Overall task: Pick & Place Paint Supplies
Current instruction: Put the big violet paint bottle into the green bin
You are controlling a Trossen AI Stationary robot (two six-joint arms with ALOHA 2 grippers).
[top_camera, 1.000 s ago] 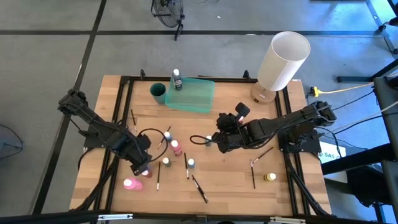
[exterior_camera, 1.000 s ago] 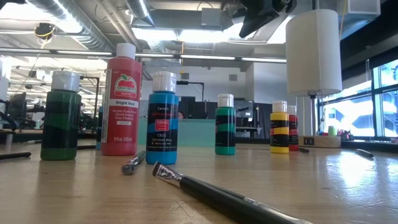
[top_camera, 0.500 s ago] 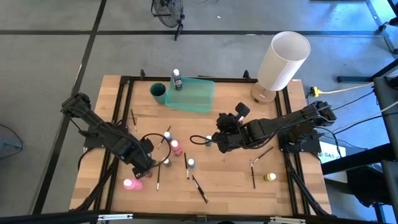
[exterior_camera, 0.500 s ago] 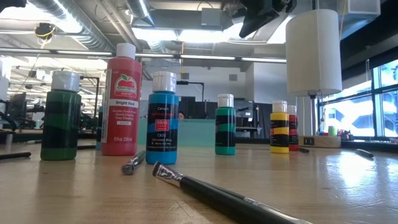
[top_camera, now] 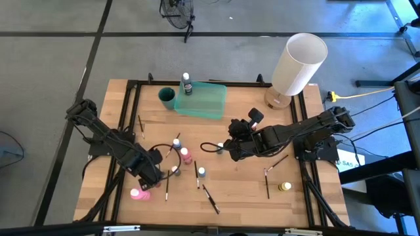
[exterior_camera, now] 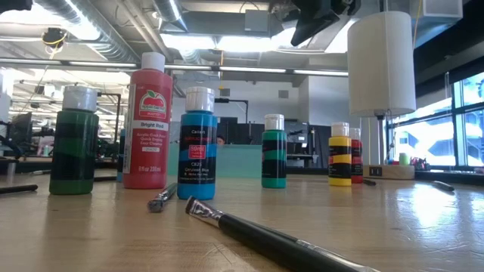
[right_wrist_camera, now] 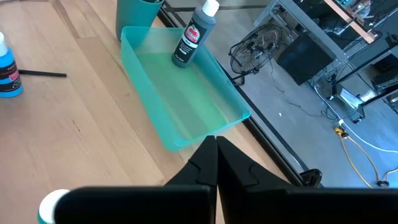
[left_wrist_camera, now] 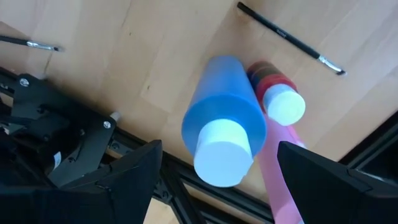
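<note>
The left claw [top_camera: 149,176] hangs low over the front-left part of the surface [top_camera: 243,190], fingers spread wide and holding nothing. In the left wrist view a blue bottle [left_wrist_camera: 225,122] with a white cap sits right between the two fingers [left_wrist_camera: 127,180], so I judge the claw is lined up w/ it for a grasp, approx. from above. Just beside that bottle stand a smaller red bottle [left_wrist_camera: 277,93] and a pink bottle [left_wrist_camera: 281,180], close enough that one finger could knock them. The right claw [top_camera: 233,147] waits near the middle of the surface, its fingers pressed together and empty; its camera looks toward the green tray [right_wrist_camera: 186,102] at the back edge. One dark bottle [right_wrist_camera: 194,34] already stands in the tray, at the corner by a teal cup [top_camera: 167,98], so prob. the tray is where supplies are collected. Most supplies are not yet moved: other bottles [top_camera: 201,172] stand in the middle, a yellow bottle [top_camera: 285,187] is at the front right, and several thin brushes [top_camera: 210,198] lie flat on the wood, spread apart. A white lamp [top_camera: 298,64] stands at the back right corner, well away from the work. The task looks only begun.
</note>
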